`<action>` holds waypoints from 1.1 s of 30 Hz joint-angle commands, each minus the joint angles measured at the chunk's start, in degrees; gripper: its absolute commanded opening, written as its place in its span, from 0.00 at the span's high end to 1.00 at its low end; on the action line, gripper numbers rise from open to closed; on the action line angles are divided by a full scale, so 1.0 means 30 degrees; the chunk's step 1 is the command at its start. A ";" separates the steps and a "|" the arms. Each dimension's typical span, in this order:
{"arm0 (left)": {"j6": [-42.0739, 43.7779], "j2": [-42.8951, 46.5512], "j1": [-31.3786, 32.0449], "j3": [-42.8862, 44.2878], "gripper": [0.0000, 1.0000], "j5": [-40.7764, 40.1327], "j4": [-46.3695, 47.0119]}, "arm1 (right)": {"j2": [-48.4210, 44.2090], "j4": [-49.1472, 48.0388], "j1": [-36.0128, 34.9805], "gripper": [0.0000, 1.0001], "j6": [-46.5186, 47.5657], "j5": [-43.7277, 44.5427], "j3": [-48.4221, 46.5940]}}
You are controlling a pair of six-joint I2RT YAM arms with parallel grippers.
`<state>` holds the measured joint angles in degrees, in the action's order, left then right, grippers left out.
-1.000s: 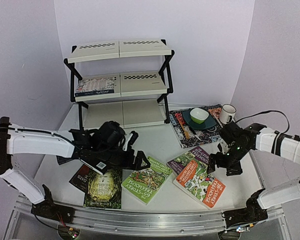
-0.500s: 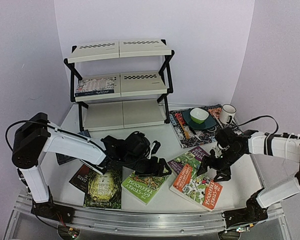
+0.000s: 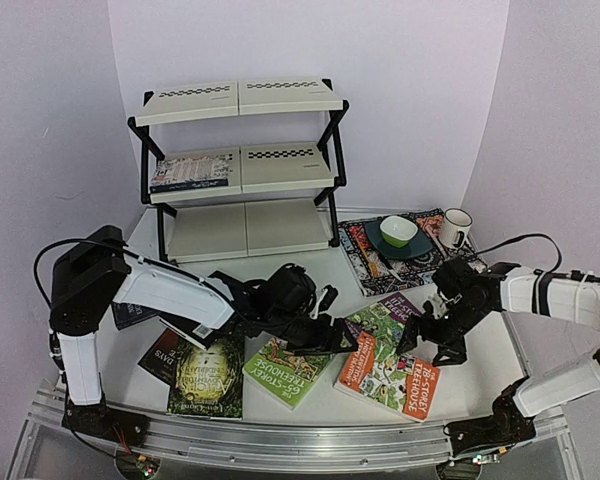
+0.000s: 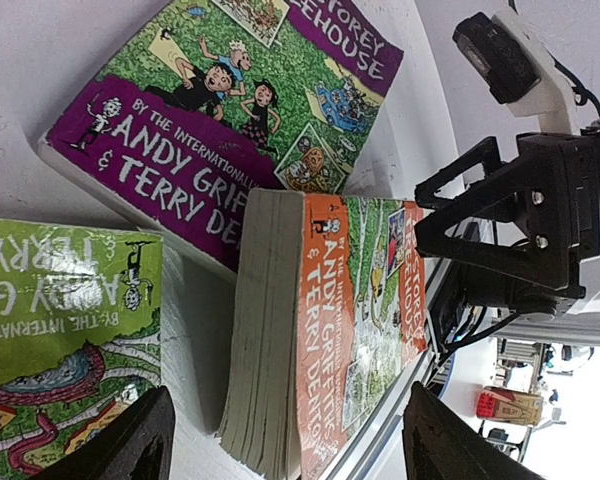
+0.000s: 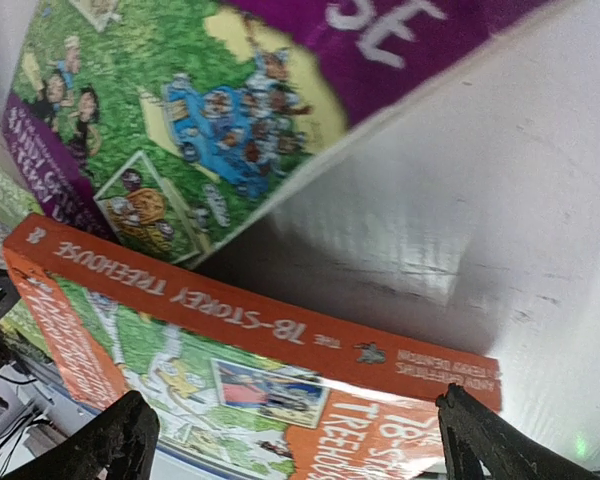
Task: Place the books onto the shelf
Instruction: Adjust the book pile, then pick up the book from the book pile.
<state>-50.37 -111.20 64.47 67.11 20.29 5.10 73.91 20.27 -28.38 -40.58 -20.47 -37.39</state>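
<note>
On the smooth white table (image 3: 310, 265), a thick orange paperback (image 3: 388, 372): glossy cartoon cover, cream page block facing the left wrist camera. Lies just in front of the purple paperback (image 3: 385, 308), seemingly overlapping its near edge, though hard to confirm. To its left, a bright green paperback (image 3: 292, 368), then a dark green-gold book (image 3: 206, 374) and a black book (image 3: 158, 352), all flat.

Left pincer (image 3: 338, 322) released, black fingers (image 4: 120, 452) splayed wide either side of the orange book's page edge, gripping nothing; arm stretched low and far across from the left. Right pincer (image 3: 430, 342) likewise slack and wide, fingertips (image 5: 115, 440) bracketing the orange spine, holding nothing; forearm bent in low from the right.

Behind, the three-tier shelf (image 3: 242, 160): black frame, cream checker-strip panels, one white book (image 3: 188, 172) flat on its middle tier. At right, a patterned mat (image 3: 365, 262) under a green bowl (image 3: 398, 230); white mug (image 3: 455, 227) just beside.
</note>
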 commanded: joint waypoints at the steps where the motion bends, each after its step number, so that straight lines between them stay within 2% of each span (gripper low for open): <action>1: 0.0263 -0.0800 0.0136 0.1205 0.22 0.1347 0.0834 | -0.1111 0.4079 -0.0070 0.02 -0.0542 0.3579 -0.0369; 3: 0.0332 -0.1196 0.0229 0.1538 0.23 0.1678 0.0836 | -0.1936 0.4979 -0.0075 0.02 -0.1703 0.4798 0.0002; 6: 0.0369 -0.1766 0.0347 0.2121 0.23 0.2017 0.0818 | -0.2939 0.5123 -0.0069 0.02 -0.2816 0.4921 0.1030; 13: 0.0175 -0.2780 0.0352 0.2941 0.26 0.2692 0.0804 | -0.2454 0.2126 -0.0069 0.04 -0.3269 0.1917 0.2562; 18: 0.0369 -0.3334 0.0366 0.3705 0.42 0.3385 0.0821 | -0.2156 -0.0718 -0.0109 0.09 -0.4005 0.0166 0.3440; 21: 0.0717 -0.3171 0.0366 0.3931 0.69 0.3294 0.0829 | -0.2151 -0.1251 -0.0113 0.13 -0.4140 -0.0110 0.3328; 23: 0.0909 -0.2598 0.0366 0.3708 0.79 0.2865 0.0851 | -0.2342 -0.1426 -0.0115 0.13 -0.4140 -0.0224 0.3153; 25: 0.1222 -0.2067 0.0338 0.3554 0.96 0.2712 0.0864 | -0.2556 -0.1565 -0.0120 0.14 -0.4140 -0.0371 0.3017; 26: 0.1305 -0.1788 0.0301 0.3418 1.00 0.2678 0.0850 | -0.2723 -0.1571 -0.0101 0.14 -0.4140 -0.0397 0.2914; 28: 0.1358 -0.1053 0.0173 0.2988 1.00 0.2654 0.0849 | -0.3122 -0.1460 -0.0104 0.14 -0.3878 -0.0334 0.2653; 33: 0.1881 0.1825 -0.0932 0.0777 1.00 0.2741 0.0827 | -0.4199 0.0828 -0.0117 0.02 -0.1928 0.1327 0.1041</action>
<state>-47.59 -116.44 64.20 72.77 28.16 3.57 64.12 18.02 -28.42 -51.03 -18.70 -28.75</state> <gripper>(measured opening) 0.133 0.958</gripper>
